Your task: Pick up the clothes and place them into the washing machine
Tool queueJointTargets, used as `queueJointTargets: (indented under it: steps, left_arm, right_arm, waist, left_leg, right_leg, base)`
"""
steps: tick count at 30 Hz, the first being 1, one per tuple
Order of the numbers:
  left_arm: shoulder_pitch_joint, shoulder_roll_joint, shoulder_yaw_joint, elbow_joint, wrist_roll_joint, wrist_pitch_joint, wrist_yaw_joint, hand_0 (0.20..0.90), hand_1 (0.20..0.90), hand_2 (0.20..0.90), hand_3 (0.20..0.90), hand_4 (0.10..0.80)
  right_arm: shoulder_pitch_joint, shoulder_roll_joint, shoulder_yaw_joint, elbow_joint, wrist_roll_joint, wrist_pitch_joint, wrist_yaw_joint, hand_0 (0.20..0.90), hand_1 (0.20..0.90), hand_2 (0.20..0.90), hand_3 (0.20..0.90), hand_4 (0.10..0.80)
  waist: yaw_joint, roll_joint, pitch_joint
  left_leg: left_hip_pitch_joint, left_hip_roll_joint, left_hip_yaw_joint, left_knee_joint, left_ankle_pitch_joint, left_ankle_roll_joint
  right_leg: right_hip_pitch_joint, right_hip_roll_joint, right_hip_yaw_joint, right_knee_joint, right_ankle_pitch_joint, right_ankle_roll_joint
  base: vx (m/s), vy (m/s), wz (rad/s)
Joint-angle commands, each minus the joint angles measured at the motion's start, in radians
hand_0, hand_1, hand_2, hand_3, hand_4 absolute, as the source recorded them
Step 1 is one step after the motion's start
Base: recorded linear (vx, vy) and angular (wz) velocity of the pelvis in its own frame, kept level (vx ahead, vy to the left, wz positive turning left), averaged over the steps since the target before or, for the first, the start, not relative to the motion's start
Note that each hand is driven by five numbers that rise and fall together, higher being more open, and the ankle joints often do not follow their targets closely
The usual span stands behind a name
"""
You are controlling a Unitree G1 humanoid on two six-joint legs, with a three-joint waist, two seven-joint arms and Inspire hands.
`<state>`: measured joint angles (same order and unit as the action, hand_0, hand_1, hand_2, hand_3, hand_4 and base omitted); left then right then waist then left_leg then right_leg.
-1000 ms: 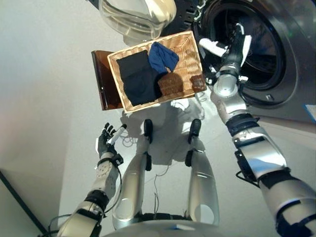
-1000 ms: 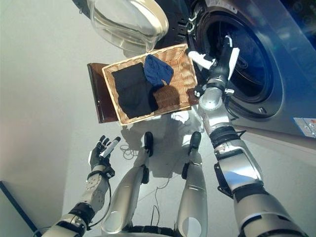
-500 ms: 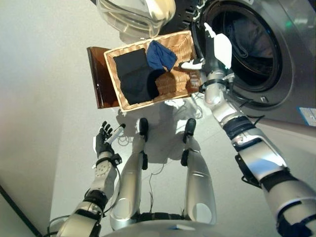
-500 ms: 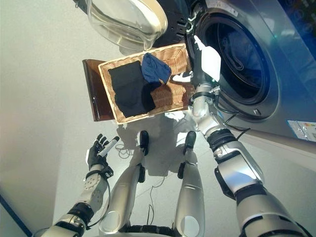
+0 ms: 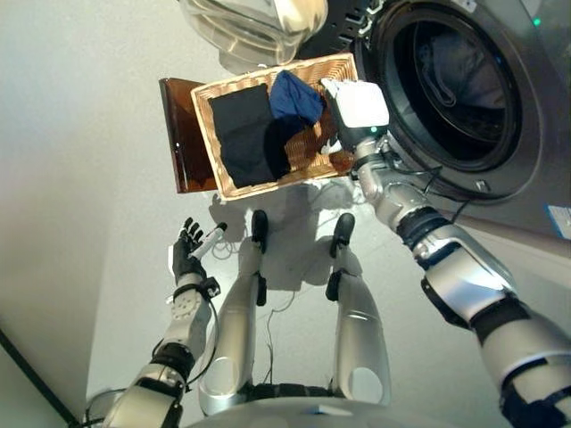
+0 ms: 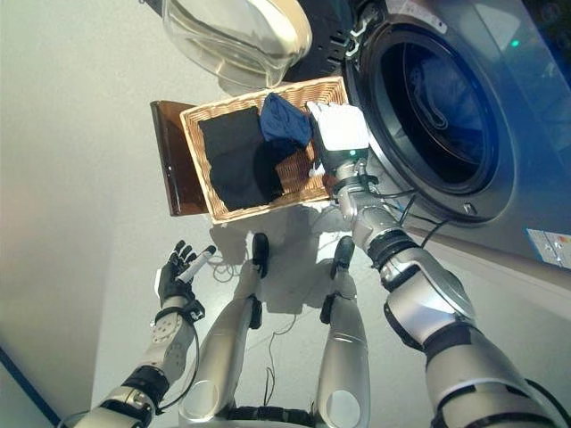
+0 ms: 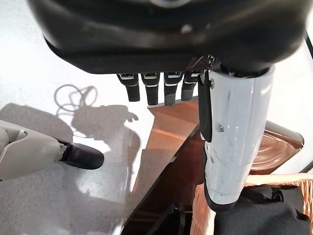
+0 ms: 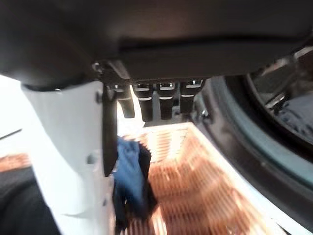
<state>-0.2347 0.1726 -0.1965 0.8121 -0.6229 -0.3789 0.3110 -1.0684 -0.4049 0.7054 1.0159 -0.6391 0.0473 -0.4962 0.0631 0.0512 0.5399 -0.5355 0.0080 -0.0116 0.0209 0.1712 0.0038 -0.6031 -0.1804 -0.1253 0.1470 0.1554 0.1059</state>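
Moved since the earlier frame: right hand (image 5: 355, 109), out of the washing machine (image 5: 500, 80) drum mouth and over the wicker basket's (image 5: 234, 185) edge nearest the machine; fingers straight, holding nothing.

Left hand (image 5: 189, 257): low beside the robot, well apart from the basket, fingers relaxed, empty.

Clothes, 2 items, both in the basket:
- Blue garment (image 5: 295, 96): bunched at the basket's far edge, just beside the right hand.
- Black garment (image 5: 248, 135): spread flat across the basket's half away from the machine.

More cloth shows inside the drum (image 5: 457, 67).

Handling, judged: light, soft, limp; no fragility. Cloth will sag and trail, so a loose fold may snag on the wicker rim. Best hold: pinch the raised bunch of the blue garment at its crown, gathering several layers.
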Motion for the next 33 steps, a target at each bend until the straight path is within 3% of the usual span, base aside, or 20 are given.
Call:
queueJointTargets:
  steps: [1, 10, 33]
  left_arm:
    - [0.028, 0.059, 0.024, -0.079, 0.007, -0.073, 0.029, 0.9, 0.9, 0.9, 0.9, 0.8]
    - [0.032, 0.065, 0.01, -0.159, -0.025, -0.084, 0.034, 0.9, 0.9, 0.9, 0.9, 0.8]
    - [0.051, 0.081, -0.034, -0.325, -0.052, -0.094, 0.031, 0.9, 0.9, 0.9, 0.9, 0.8]
  right_arm:
    - [-0.146, -0.014, 0.021, -0.001, -0.043, 0.003, -0.031, 0.9, 0.9, 0.9, 0.9, 0.8]
    - [-0.213, 0.0, 0.014, 0.086, 0.074, -0.011, -0.027, 0.9, 0.9, 0.9, 0.9, 0.8]
    - [-0.355, -0.085, -0.002, 0.292, 0.298, -0.043, -0.04, 0.9, 0.9, 0.9, 0.9, 0.8]
  waist:
    - [0.03, 0.021, -0.02]
    - [0.058, 0.032, -0.02]
    - [0.129, 0.081, -0.02]
  left_leg:
    - [-0.056, 0.023, 0.037, 0.001, 0.006, -0.07]
    - [-0.081, 0.017, 0.013, -0.074, 0.044, -0.067]
    - [-0.214, -0.03, -0.051, -0.084, 0.07, -0.059]
  right_leg:
    - [0.017, -0.009, 0.083, 0.103, -0.129, 0.02]
    - [-0.043, -0.013, 0.068, 0.117, -0.129, 0.024]
    - [-0.17, -0.048, 0.051, 0.166, -0.144, 0.03]
  base:
    - [0.0, 0.0, 0.0]
    - [0.007, 0.008, 0.05]
    - [-0.007, 0.024, 0.07]
